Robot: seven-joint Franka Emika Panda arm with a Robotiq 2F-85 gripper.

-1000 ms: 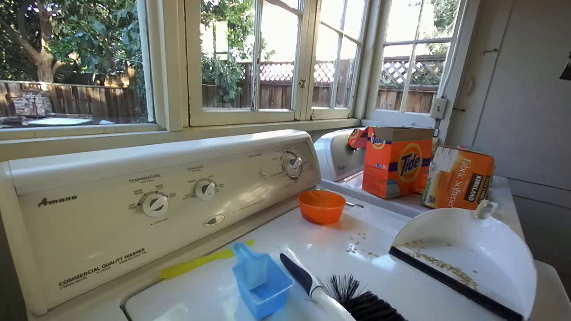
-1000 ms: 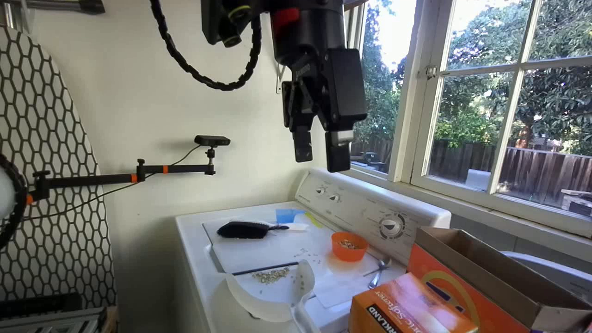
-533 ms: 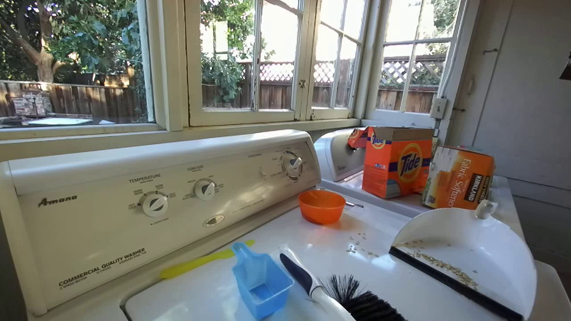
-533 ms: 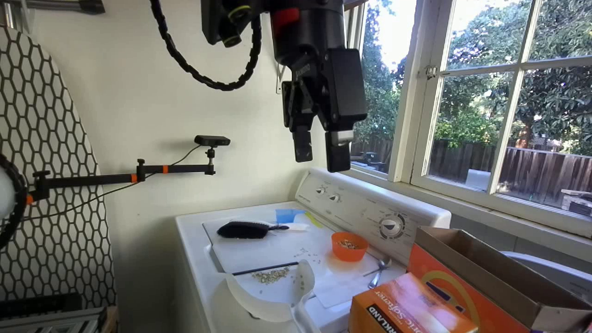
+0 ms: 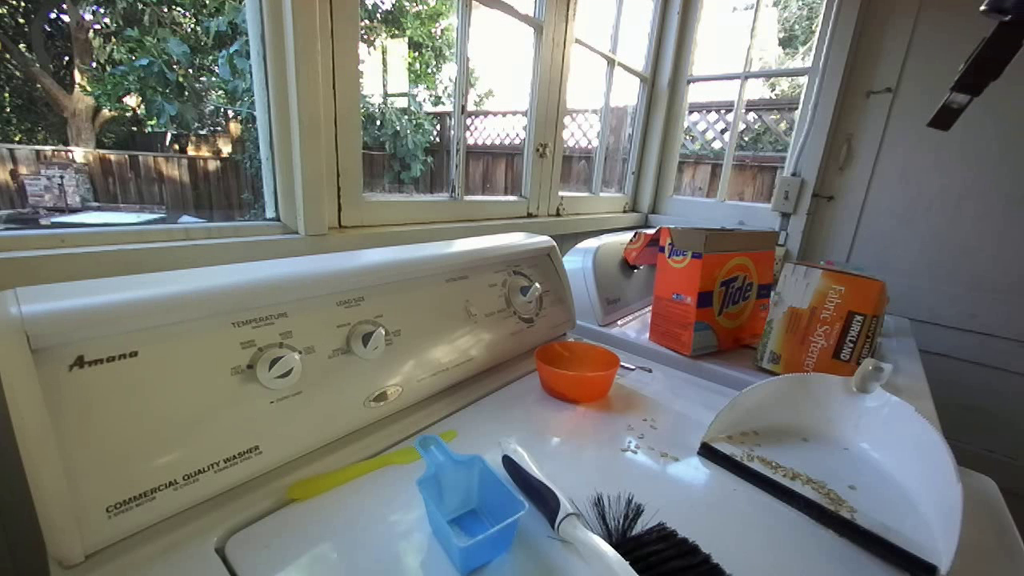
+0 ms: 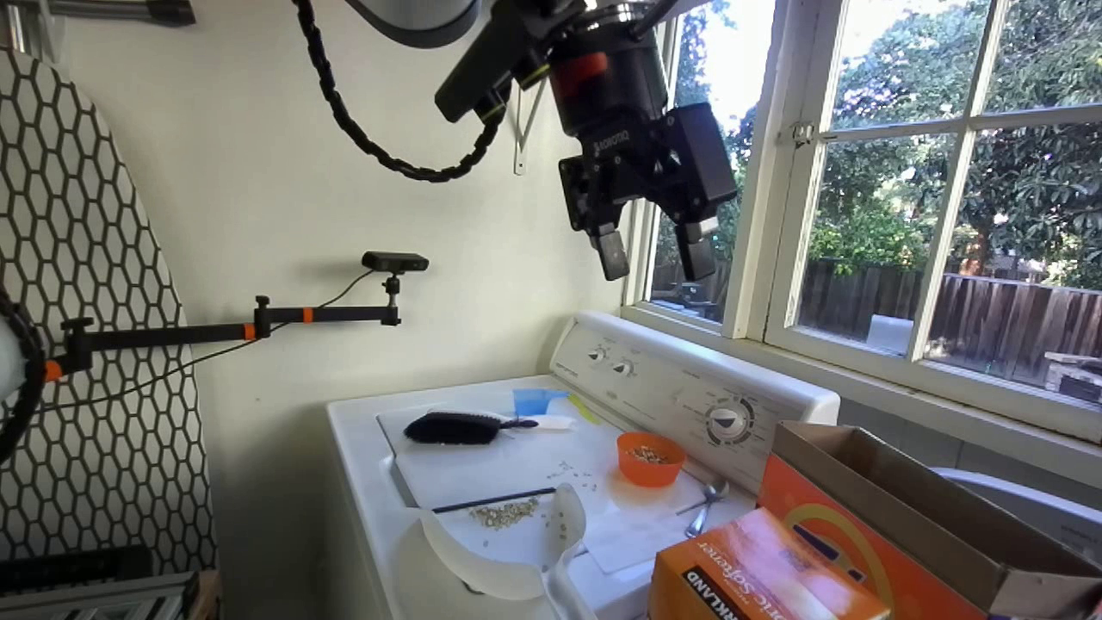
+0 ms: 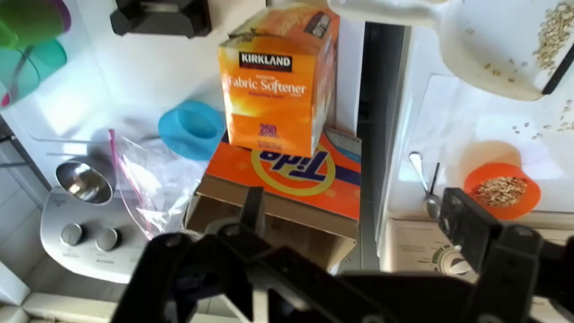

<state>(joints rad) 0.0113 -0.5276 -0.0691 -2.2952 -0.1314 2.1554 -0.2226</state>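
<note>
Tool (image 6: 657,263) is up in the air, well above the washer (image 6: 508,465). Fingers spread wide, only air between them, whole head canted. In an exterior view I only get one fingertip (image 5: 945,115), upper right edge.

Nearest item by the wrist view: Tide box (image 7: 291,190), standing upright, top flaps undone, on the neighbouring machine (image 7: 134,72). I can't judge the height from tool to box. Fabric softener box (image 7: 269,103) is just beside it; can't tell if they touch.

On the washer: orange bowl (image 5: 577,382) near the control panel (image 5: 336,392), oat-like flakes (image 7: 501,191) inside. Spoon (image 6: 715,492) lies just beside the bowl, on the Tide box side. One finger overlaps that area in my wrist view, but that's line of sight, no contact.

Dustpan (image 5: 888,440) lies near the washer's edge, handle reaching across to the neighbouring machine, strip of flakes in it. A few more flakes loose between dustpan and bowl. Brush (image 6: 455,428), blue scoop (image 5: 472,512) and yellow utensil (image 5: 360,474) are grouped at the washer's other end, scoop between the two.

Also on the neighbouring machine: blue cup (image 7: 193,129), clear zip bag (image 7: 159,177), metal cup (image 7: 85,180).
</note>
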